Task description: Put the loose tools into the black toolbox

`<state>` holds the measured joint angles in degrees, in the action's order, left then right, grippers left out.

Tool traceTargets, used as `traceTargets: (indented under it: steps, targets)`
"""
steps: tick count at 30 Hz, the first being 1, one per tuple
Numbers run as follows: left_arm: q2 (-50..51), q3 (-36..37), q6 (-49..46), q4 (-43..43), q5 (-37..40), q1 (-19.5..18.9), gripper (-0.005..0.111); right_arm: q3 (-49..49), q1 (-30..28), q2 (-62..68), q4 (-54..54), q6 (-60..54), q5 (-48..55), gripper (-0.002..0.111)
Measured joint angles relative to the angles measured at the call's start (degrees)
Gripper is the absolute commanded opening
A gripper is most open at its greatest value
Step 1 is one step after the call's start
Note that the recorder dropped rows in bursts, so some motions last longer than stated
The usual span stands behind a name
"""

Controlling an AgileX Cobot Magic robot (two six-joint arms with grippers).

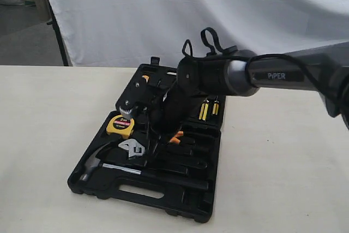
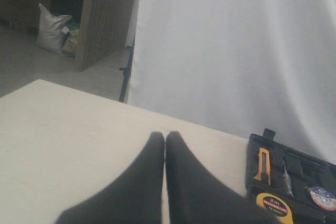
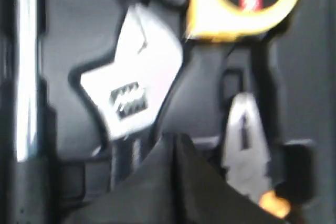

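The black toolbox (image 1: 136, 192) lies open on the table. The claw hammer (image 1: 136, 170) rests along its front recess, and its silver shaft (image 3: 25, 77) shows in the right wrist view. The adjustable wrench (image 1: 132, 147) lies in the case with its silver jaw (image 3: 131, 90) just ahead of my right gripper (image 3: 175, 139), which is shut with nothing between its fingers. A round black roll with a printed label (image 1: 126, 107) sits at the case's back left. My left gripper (image 2: 165, 136) is shut and empty over bare table, left of the case (image 2: 253, 148).
The yellow tape measure (image 1: 121, 125) and the orange-handled pliers (image 3: 244, 135) sit in the case beside the wrench. Yellow screwdrivers (image 1: 204, 110) and an orange knife (image 2: 263, 165) fill the far half. My right arm (image 1: 218, 75) hangs over the case. A white cloth backs the table.
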<state>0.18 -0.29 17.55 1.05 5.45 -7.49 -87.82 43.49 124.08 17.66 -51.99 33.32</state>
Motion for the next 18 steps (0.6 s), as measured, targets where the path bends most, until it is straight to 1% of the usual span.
traceTargets:
  steps: [5,8,14,18]
  targets:
    - [0.0,0.0,0.0,0.0,0.0,0.0,0.001,-1.47,0.03,-2.85,0.67,1.46,0.01,0.0]
    - [0.0,0.0,0.0,0.0,0.0,0.0,0.001,-1.6,0.03,-3.22,0.87,1.81,2.11,0.0]
    - [0.0,0.0,0.0,0.0,0.0,0.0,0.001,0.94,0.12,0.22,0.53,1.95,5.07,0.0]
    - [0.0,0.0,0.0,0.0,0.0,0.0,0.001,0.54,0.12,0.74,0.18,1.95,6.01,0.0]
